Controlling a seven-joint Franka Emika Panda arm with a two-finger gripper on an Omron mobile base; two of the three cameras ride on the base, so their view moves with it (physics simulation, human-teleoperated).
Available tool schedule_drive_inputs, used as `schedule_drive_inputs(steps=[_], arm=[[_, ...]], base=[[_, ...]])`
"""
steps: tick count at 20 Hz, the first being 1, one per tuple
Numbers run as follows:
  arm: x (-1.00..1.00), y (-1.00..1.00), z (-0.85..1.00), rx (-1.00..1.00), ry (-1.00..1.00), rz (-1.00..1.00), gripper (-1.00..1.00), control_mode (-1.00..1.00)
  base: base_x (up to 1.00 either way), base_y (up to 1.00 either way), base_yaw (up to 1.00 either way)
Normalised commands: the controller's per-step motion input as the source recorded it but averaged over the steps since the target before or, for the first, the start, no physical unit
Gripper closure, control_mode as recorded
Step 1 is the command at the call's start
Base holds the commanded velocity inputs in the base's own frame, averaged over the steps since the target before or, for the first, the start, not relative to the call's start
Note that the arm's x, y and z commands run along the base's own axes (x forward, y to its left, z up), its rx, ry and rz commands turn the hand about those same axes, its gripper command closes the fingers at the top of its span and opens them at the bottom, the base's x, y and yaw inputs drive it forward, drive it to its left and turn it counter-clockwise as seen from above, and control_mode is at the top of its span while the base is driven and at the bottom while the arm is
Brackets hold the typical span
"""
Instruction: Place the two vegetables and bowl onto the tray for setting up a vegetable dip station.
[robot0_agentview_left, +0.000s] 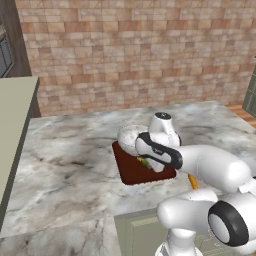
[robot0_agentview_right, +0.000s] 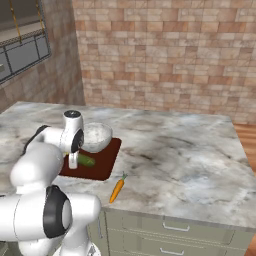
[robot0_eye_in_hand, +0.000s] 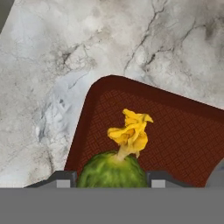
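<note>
Cucumber (robot0_eye_in_hand: 113, 169) between end effector (robot0_eye_in_hand: 111, 180) fingertips, seemingly pinched | over tray (robot0_eye_in_hand: 183, 131) corner

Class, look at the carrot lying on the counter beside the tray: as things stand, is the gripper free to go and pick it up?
Probably not yet. The gripper is closed around the cucumber over the tray. The carrot itself lies in the open on the counter, with nothing covering it.

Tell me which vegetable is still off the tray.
The carrot: it lies on the marble counter beside the tray. The cucumber is over the tray, between the gripper fingers.
</note>
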Motion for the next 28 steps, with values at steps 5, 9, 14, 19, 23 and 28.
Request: schedule_drive_inputs(steps=[5,9,14,19,23,28], arm=[[0.16,0.0,-0.12,0.0,0.0,-0.03,1.0,-1.0],[0.12,0.01,-0.08,0.0,-0.01,-0.02,1.0,-1.0],[0.09,0.0,-0.1,0.0,0.0,0.0,1.0,-1.0],[0.08,0.0,-0.09,0.0,0.0,0.0,1.0,-1.0],[0.1,0.0,-0.03,0.0,-0.02,0.0,1.0,-1.0],[0.06,0.02,-0.02,0.0,-0.01,0.0,1.0,-1.0]], base=[[0.0,0.0,0.0],[0.0,0.0,0.0],[0.0,0.0,0.0],[0.0,0.0,0.0],[0.0,0.0,0.0],[0.0,0.0,0.0]])
